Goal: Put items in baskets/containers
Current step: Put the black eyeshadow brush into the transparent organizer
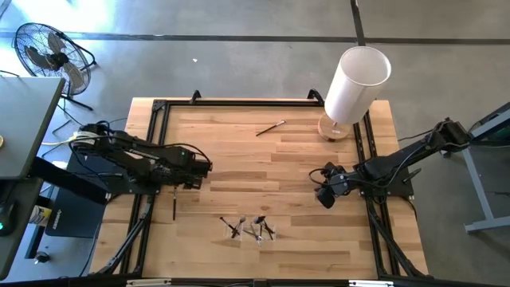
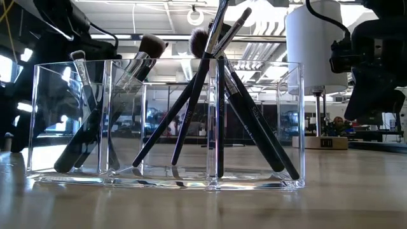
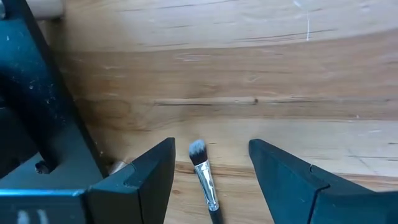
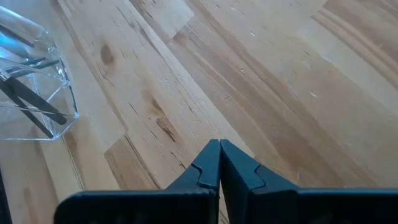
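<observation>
Left end effector (image 3: 211, 180), fingers spread, straddles a loose brush (image 3: 205, 180) on the desk (image 1: 239, 151); right end effector (image 4: 219, 163), pressed together and empty, hovers near the clear holder (image 2: 165, 127) of brushes.

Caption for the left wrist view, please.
Open left gripper poised over a brush lying on the wooden table, bristle tip between its fingers.

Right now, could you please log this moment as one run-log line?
left gripper: open over makeup brush | right gripper: shut, empty | clear organizer: brushes inside | loose brush: far table
</observation>
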